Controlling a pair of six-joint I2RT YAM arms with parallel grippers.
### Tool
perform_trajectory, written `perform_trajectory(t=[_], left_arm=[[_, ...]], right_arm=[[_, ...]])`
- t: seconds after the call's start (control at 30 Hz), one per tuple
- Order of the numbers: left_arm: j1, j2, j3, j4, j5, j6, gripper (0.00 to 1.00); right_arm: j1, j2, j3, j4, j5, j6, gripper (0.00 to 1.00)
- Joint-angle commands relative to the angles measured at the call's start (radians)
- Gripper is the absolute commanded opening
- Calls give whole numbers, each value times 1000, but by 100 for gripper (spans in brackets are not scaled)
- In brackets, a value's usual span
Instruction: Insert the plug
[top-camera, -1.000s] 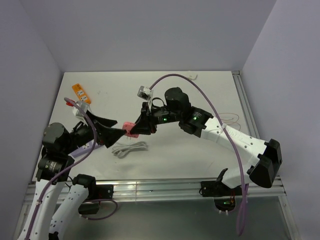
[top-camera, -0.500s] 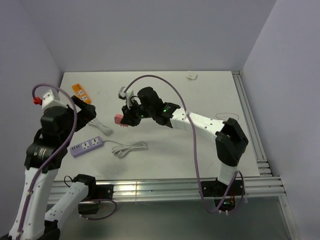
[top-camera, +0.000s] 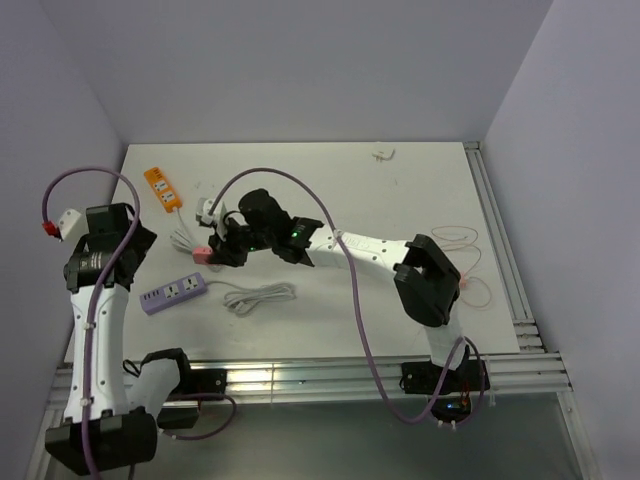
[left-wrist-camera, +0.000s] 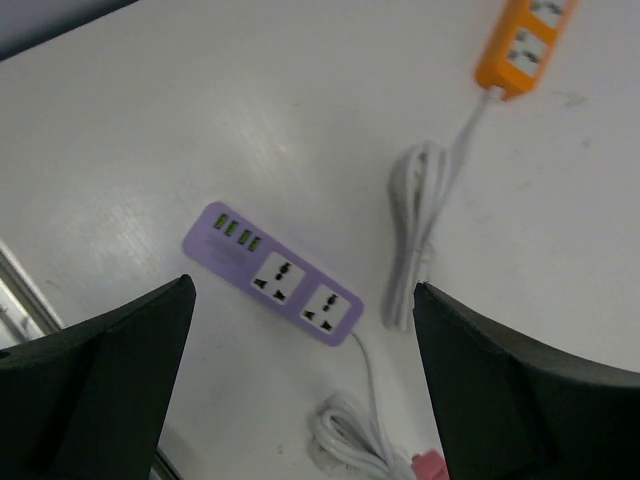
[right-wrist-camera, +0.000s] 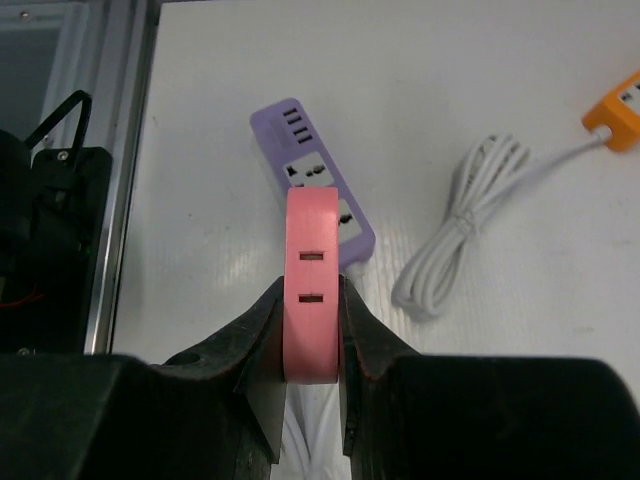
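Note:
The salmon-pink plug (top-camera: 200, 252) is held in my right gripper (top-camera: 214, 250), which reaches far left across the table. In the right wrist view the plug (right-wrist-camera: 312, 230) sits upright between the shut fingers (right-wrist-camera: 262, 330), two slots facing the camera; my right gripper (right-wrist-camera: 312, 300) hangs above the lilac power strip (right-wrist-camera: 300, 165). That strip (top-camera: 173, 291) lies just left of and nearer than the plug. My left gripper (top-camera: 125, 245) is raised at the far left, open and empty (left-wrist-camera: 310, 400), looking down on the lilac strip (left-wrist-camera: 275, 275). The plug's edge (left-wrist-camera: 430, 468) shows at the bottom.
An orange power strip (top-camera: 161, 187) lies at the back left, its white cord bundle (top-camera: 185, 235) beside it. The lilac strip's coiled cord (top-camera: 258, 296) lies in front. A thin pale-pink cord (top-camera: 465, 240) loops at the right. A small white piece (top-camera: 383, 154) sits at the back edge.
My right arm has carried the plug leftward, from mid-table to beside the lilac strip. My left arm has drawn back and come down at the far left.

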Motion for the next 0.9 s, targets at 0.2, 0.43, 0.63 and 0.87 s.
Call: perform_trajectory(t=[0.2,0.43,0.63,0.87], left_arm=[[218,-21,-115,-51,20,-148,71],[220,12,-187,-41,193,-113,99],[218,0,-282,-43,295,-146,99],[215,51,-368,-22,342,-294,99]], right_arm=[[70,137,192,2,-77,-223,0],[86,164,196,52,69,-161,0],[8,-14,-120,397,132,80,0],[-56,-119,-226,466,100,96,0]])
